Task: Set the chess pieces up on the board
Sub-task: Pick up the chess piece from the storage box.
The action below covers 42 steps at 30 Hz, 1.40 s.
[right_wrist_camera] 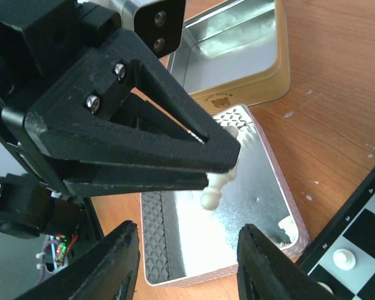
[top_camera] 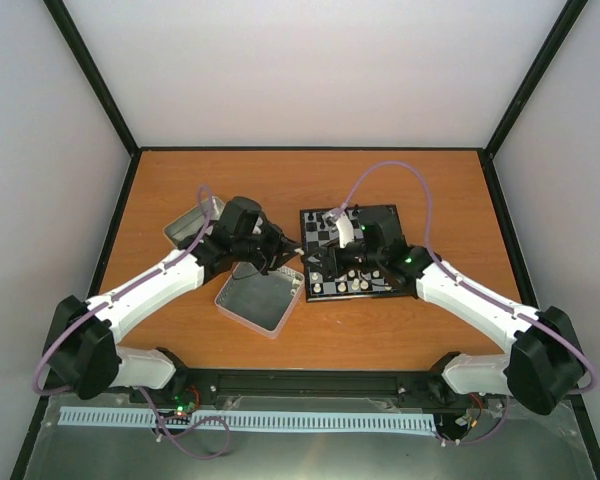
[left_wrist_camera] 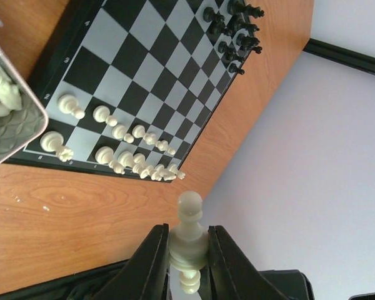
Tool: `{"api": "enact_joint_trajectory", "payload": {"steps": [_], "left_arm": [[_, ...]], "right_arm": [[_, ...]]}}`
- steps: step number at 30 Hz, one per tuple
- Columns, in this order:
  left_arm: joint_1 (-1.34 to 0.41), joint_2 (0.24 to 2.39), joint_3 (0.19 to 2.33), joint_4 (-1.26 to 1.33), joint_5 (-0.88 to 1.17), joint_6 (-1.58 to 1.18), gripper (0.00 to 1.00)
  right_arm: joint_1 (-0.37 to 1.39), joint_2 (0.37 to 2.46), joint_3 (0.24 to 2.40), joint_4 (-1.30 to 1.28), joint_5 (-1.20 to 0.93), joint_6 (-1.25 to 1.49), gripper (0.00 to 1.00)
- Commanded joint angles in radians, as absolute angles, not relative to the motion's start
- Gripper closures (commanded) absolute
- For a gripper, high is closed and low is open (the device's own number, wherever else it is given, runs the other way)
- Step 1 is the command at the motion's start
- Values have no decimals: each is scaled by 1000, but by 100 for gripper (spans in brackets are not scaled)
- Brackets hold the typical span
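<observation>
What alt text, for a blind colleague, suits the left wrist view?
The left gripper is shut on a white pawn over the table. Beyond, the board holds white chess pieces in near rows, black pieces at the far edge.

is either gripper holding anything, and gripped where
A white pawn, pinched by its lower body in the left gripper; the right gripper holds nothing.

The middle rows of the board (left_wrist_camera: pixel 144 56) are lying bare, giving a gripper room to come down; white pieces (left_wrist_camera: pixel 122 134) are crowding two rows at one edge and black pieces (left_wrist_camera: pixel 234 28) are lining the opposite one. A tin (right_wrist_camera: pixel 256 200) is sitting just beside the board's corner; the left gripper (right_wrist_camera: pixel 222 167) (clamping a pawn (right_wrist_camera: pixel 214 190)) is hanging above it, standing right before the right gripper (right_wrist_camera: pixel 187 237), whose fingers are gaping empty.
</observation>
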State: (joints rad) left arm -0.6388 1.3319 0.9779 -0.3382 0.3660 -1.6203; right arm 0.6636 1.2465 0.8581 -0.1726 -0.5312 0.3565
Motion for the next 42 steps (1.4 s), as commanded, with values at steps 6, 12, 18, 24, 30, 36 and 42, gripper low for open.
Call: {"api": "enact_joint_trajectory", "payload": {"steps": [6,12,18,24,30,36,42], "left_arm": [[-629,1250,930,-270,398,-1716,88],[-626,1233,926,-275,390,-1721,88],[-626,1229,923,-270,388,-1726,88],[-626,1229,929,-284,389,-1717,88],[-626,1227,926,-286,390,-1712,84],[-617,1187,914,-300,328,-1677,47],[-564,1117,853,-230,346,-1553,30]], "right_arm": [[691,1315,896,-24,-516,408,65],[701,1337,905,-33,-509,408,66],[712,1350,915,-28,-508,415,79],[714,1365,937,-30,-491,430,83],[715,1369,948,-32,-475,433,95],[714,1352,945,-37,-467,420,97],[709,1323,945,-32,-570,391,97]]}}
